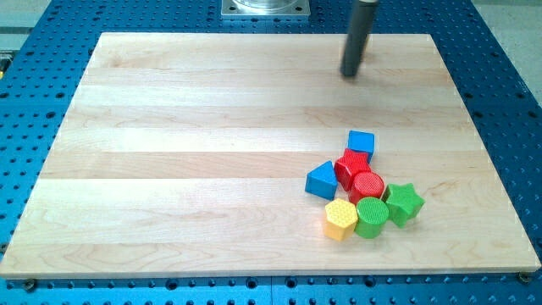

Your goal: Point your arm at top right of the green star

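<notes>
One view: camera view, taken from above and in front of the table.
Green star: seen at the view's lower right, at the right end of a tight cluster; no long axis can be made out, and one point is turned toward the view's top.
Cluster: green cylinder touching the star's left; yellow hexagon further left; red cylinder, red block, blue triangle and blue cube above.
My tip: placed near the view's top, well apart from the star, above and left of it.
Claw: none is carried; only a dark rod is seen.
</notes>
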